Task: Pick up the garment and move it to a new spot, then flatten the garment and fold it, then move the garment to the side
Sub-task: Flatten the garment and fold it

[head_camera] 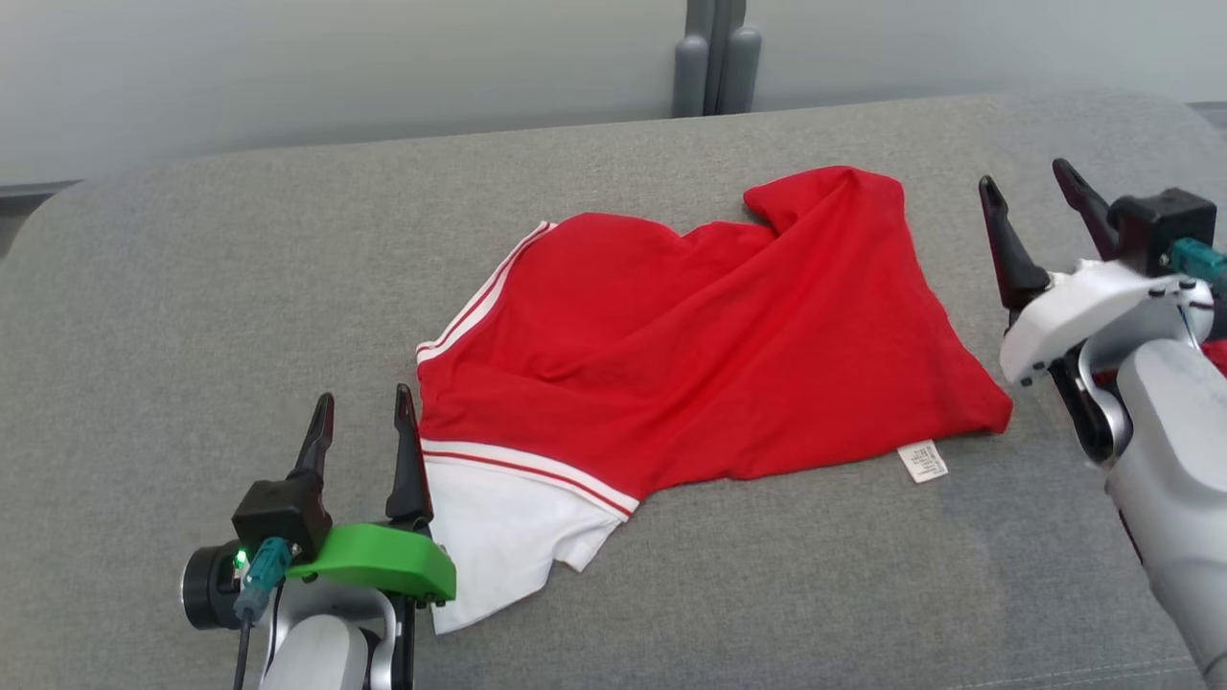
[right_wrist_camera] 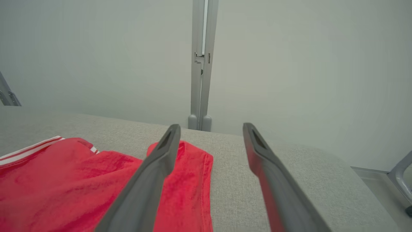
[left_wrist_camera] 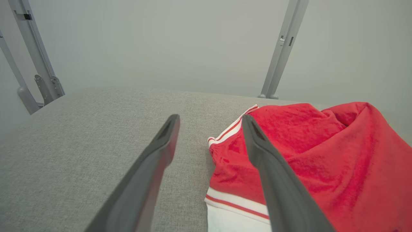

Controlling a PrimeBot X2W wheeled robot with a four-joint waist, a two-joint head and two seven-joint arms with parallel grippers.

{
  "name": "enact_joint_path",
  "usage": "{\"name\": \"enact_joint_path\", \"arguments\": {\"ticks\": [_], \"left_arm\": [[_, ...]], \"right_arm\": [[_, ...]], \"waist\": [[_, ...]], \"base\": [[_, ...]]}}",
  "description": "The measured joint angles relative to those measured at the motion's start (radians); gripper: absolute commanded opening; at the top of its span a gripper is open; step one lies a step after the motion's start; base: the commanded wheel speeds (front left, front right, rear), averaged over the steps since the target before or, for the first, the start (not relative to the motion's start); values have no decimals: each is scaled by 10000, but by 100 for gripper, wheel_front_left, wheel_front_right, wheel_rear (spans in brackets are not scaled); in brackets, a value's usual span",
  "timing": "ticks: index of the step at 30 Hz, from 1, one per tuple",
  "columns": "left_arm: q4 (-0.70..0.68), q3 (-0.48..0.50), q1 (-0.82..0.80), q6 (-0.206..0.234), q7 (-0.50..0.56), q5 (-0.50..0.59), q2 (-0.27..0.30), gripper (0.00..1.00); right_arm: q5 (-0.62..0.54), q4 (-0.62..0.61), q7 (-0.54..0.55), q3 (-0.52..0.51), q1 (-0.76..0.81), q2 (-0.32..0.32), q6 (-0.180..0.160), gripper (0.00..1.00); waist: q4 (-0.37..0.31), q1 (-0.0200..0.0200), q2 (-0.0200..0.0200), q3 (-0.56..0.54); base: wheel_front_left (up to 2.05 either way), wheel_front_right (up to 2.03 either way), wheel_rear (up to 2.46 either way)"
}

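The garment [head_camera: 690, 326] is a red shirt with white trim and a white lower part, lying rumpled and partly folded over in the middle of the grey cushioned surface [head_camera: 192, 287]. A small white label sticks out at its front right edge. My left gripper [head_camera: 364, 417] stands open at the garment's front left corner, its right finger just at the white-striped hem; the left wrist view shows the garment [left_wrist_camera: 322, 154] to the right of the open fingers. My right gripper [head_camera: 1030, 196] is open, raised just off the garment's right edge, with the garment [right_wrist_camera: 96, 187] at lower left.
The grey surface has rounded corners and ends at a pale wall behind. A grey upright post [head_camera: 714, 57] stands behind the far edge, with more metal uprights [left_wrist_camera: 35, 71] at the left. Bare fabric lies to the left and front of the garment.
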Motion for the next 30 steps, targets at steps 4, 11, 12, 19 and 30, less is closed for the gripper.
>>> {"name": "enact_joint_path", "arguments": {"ticks": [4,11,12,19,30], "left_arm": [[-56,90,354,-56,0,-29,-8,100],[-263,364,1011,-173,0,-65,-13,100],[-290,403,1104,-180,0,-56,-15,100],[-600,648,1601,-263,0,8,-15,100],[-838,915,2004,-359,0,2,-56,100]], "right_arm": [[-537,-1459,0,-903,1428,337,-2,100],[-1641,-3419,23,-2084,3549,1394,-2,100],[-1814,-3659,77,-2201,3780,1501,-2,100],[-2136,-4842,339,-2510,4899,2301,-4,100],[-2431,-5756,487,-2531,5873,2913,-4,100]], "waist": [[-287,0,0,-343],[-621,0,0,-884],[-655,0,0,-947],[-811,0,0,-1143],[-639,0,0,-1114]], "base": [[0,0,0],[0,0,0],[0,0,0],[0,0,0],[0,0,0]]}}
